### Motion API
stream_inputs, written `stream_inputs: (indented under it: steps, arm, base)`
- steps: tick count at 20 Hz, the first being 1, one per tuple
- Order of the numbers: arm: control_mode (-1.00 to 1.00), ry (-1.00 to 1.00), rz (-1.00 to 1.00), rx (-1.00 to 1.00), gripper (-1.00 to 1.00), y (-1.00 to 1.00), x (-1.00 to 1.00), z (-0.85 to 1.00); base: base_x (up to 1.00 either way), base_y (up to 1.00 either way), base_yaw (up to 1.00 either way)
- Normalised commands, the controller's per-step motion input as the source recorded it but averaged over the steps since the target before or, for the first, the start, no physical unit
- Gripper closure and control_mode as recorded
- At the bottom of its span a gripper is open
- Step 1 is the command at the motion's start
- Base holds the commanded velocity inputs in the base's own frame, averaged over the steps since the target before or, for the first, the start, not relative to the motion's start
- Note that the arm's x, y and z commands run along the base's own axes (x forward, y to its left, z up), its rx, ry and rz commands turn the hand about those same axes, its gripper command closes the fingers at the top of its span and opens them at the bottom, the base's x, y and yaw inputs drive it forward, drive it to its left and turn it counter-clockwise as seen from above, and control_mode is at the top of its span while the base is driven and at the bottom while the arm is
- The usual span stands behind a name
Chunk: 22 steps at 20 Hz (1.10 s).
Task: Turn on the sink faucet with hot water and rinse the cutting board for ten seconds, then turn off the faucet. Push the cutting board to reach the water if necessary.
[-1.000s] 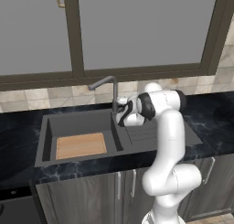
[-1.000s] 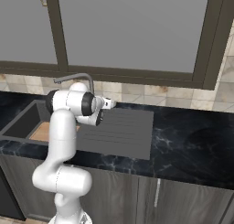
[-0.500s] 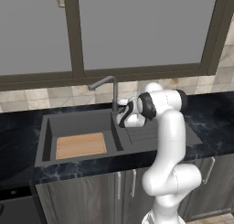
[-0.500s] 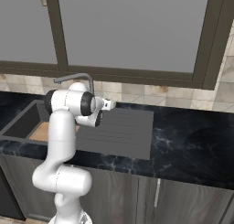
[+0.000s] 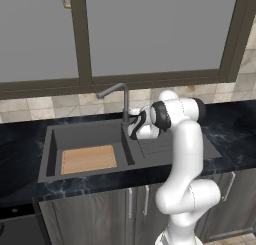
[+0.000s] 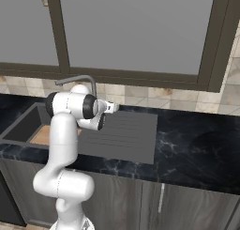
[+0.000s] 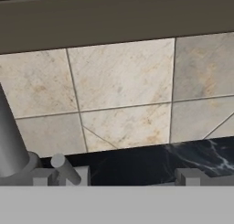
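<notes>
Two small finger tips (image 7: 45, 176) of the gripper (image 7: 116, 177) stood spread wide at the bottom of the hand view, holding nothing, with the faucet's small side lever (image 7: 64, 167) lying just inside the left-hand one. From the left base view the gripper (image 5: 136, 122) hung just beside the foot of the sink faucet (image 5: 120, 100), over the ribbed drainboard. No water ran, so the turning-on step looked not yet done.

Risk lay mostly in that lever. It sat far off centre between the jaws, so a closing might catch only its tip and slip off, or the near finger might knock the upright post (image 7: 10, 141) and stall. A push the wrong way could give cold water instead of hot, or none.

Further off, the cutting board (image 5: 88, 159) lay flat on the floor of the sink (image 5: 49, 154). The spout end (image 5: 100, 95) seemed to hang near the board's far edge, so the stream might miss it unless the board was pushed. Beyond stood the tiled wall (image 7: 123, 99).
</notes>
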Motion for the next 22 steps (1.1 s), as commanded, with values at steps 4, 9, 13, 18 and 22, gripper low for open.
stream_inputs:
  steps: [4,9,13,18,22]
  arm:
    - [-1.00,-0.03,-0.01,0.00,-1.00,-0.41,-0.01,0.00]
    - [-1.00,-0.02,-0.03,0.02,-1.00,-0.64,-0.05,0.00]
    - [-1.00,-0.02,-0.02,0.04,-1.00,-0.74,-0.04,0.00]
    - [-1.00,0.00,-0.02,0.06,-1.00,-0.76,-0.04,0.00]
    - [-1.00,0.00,-0.02,0.05,-1.00,-0.74,-0.04,0.00]
  base:
    - [0.00,0.00,0.00]
    - [0.00,0.00,0.00]
    - [0.00,0.00,0.00]
    - [0.00,0.00,0.00]
    - [0.00,0.00,0.00]
